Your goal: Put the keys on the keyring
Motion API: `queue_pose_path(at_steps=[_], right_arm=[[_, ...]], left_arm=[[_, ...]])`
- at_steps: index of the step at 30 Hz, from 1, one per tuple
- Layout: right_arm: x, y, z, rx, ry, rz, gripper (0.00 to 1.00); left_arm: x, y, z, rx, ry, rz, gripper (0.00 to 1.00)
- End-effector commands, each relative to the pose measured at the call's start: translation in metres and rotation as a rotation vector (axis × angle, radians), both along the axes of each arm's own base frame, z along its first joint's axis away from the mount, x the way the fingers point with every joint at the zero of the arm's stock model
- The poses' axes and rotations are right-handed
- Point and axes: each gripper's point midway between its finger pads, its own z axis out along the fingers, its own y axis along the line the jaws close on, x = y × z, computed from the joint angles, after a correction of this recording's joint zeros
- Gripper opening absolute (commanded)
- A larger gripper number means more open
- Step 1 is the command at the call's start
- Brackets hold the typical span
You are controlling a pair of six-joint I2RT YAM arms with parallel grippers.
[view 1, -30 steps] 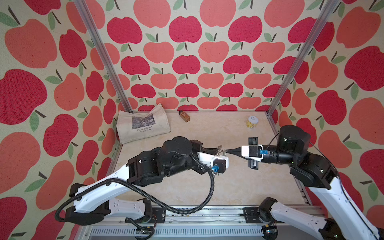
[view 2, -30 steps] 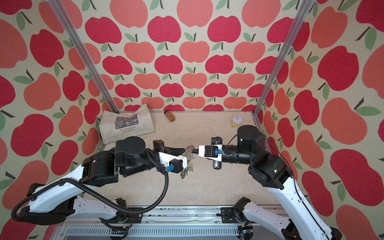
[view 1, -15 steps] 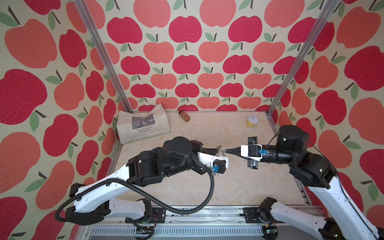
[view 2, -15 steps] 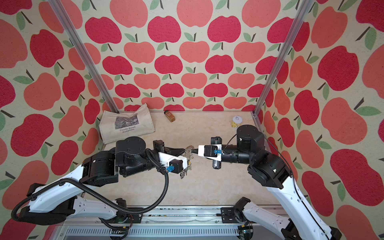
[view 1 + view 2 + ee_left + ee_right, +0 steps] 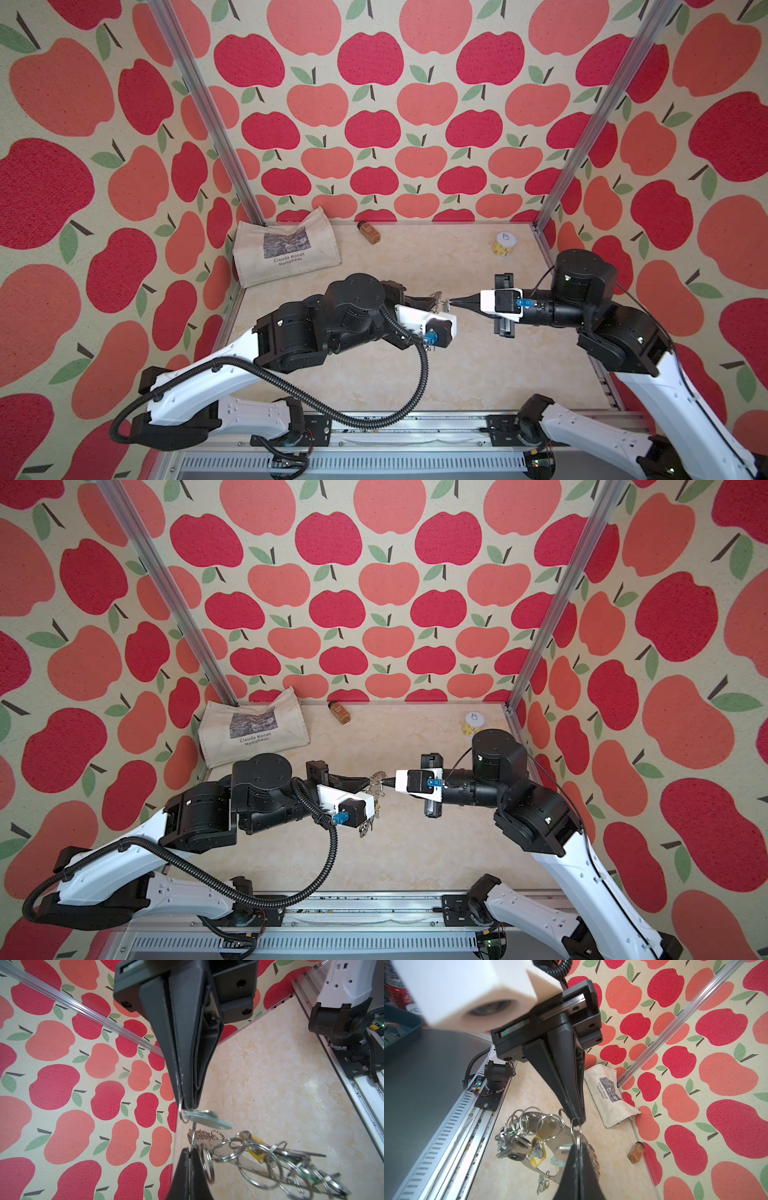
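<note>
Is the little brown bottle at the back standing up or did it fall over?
Fallen over. The little brown bottle lies on its side on the table, its dark cap pointing towards the back wall.

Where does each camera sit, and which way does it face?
Top views: high over the front rail, facing down at the table; left arm and right arm show, left gripper and right gripper tip to tip.
Left wrist: on the left arm, facing along its own fingers to the right gripper, shut on the keys.
Right wrist: on the right arm, facing along its own fingers to the left gripper, shut on the keyring.
Shared: both wrist views show the keyring and the keys.
</note>
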Motion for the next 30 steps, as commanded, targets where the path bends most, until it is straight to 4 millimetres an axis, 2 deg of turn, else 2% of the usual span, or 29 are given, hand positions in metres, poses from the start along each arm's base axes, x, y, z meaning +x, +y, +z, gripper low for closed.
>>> queue_pose_path(at_steps=[1,9,23,30], right_arm=[[-0.009,-0.001,-0.001,-0.009,0.031,0.031,0.00],[-0.007,-0.002,-0.005,-0.019,0.035,0.021,0.00],[-0.007,-0.003,0.005,0.009,-0.004,0.014,0.00],[-0.004,-0.002,0.001,-0.004,0.001,0.008,0.00]], left_arm=[[0.000,0.002,0.024,-0.060,-0.031,0.009,0.00],[0.000,0.001,0.025,-0.061,-0.031,0.003,0.00],[0.000,0.001,0.020,-0.043,-0.020,0.008,0.00],[-0.001,0.001,0.022,-0.049,-0.020,0.002,0.00]])
